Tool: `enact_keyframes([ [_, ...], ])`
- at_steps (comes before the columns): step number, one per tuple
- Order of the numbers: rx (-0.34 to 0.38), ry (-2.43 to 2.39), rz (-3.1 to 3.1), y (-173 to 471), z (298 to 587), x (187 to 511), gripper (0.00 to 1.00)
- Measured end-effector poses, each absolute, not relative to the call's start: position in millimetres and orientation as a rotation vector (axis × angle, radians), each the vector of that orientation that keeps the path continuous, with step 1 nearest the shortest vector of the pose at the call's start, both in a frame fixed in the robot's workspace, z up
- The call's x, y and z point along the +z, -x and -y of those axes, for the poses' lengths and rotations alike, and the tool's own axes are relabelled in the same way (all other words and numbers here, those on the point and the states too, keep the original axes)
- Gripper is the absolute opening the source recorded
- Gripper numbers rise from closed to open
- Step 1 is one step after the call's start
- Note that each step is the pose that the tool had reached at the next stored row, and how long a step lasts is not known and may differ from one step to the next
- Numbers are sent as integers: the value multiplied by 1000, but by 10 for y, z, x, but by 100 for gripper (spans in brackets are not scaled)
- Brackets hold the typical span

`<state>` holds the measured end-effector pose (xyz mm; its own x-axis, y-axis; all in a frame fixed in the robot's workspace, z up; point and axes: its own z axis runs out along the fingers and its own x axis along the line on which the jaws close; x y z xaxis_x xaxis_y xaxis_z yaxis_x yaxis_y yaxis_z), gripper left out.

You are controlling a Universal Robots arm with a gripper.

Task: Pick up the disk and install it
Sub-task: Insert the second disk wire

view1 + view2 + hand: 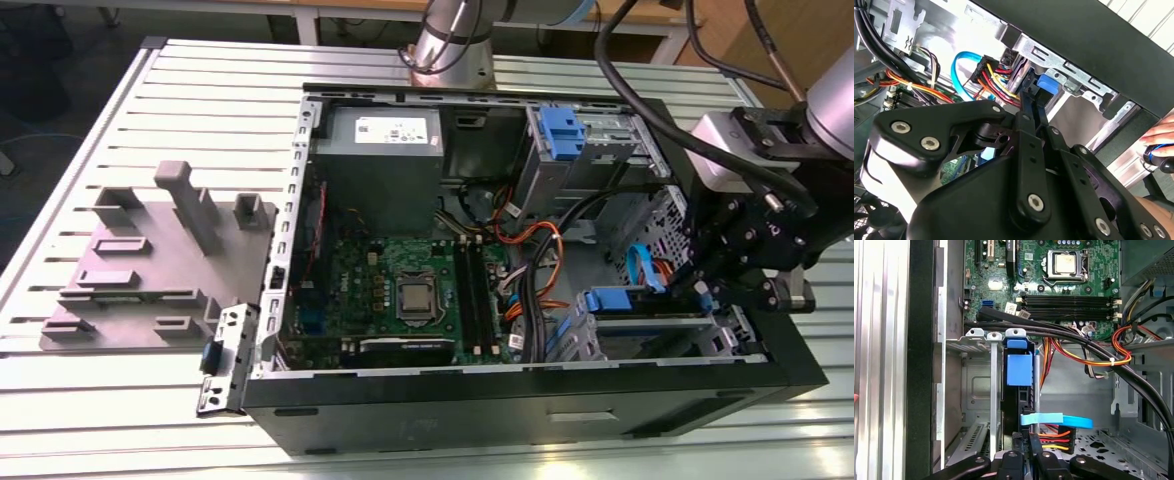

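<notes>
The disk stands on edge in a slot of the grey drive cage at the case's front corner; its dark edge and blue plastic rail face the first wrist view. My gripper is at the disk's rear end, fingers close together on its edge. In the second wrist view the fingers run up to the disk's blue rail. In the exterior view my gripper reaches into the case at the right, just beside the disk's blue rail.
A blue flat cable and a red-yellow-black power plug hang right beside the disk's rear end. Thick black cables cross above the cage. The motherboard lies mid-case. A person's hand is outside the case wall.
</notes>
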<state>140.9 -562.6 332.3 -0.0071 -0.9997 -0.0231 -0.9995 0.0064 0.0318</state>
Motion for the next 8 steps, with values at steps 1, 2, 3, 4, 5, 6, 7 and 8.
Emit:
enact_keyframes([
  [1, -61, -2209, 2224, -1409, 5626, 3316, 16],
  [2, -61, -2209, 2224, -1409, 5626, 3309, 16],
  [3, -62, -2210, 2225, -1409, 5626, 3305, 16],
  [4, -62, -2210, 2225, -1409, 5626, 3302, 16],
  [5, -62, -2210, 2225, -1409, 5626, 3302, 16],
  [6, -63, -2210, 2225, -1409, 5626, 3305, 16],
  [7, -64, -2210, 2225, -1408, 5625, 3312, 16],
  [8, -65, -2211, 2226, -1408, 5625, 3320, 16],
])
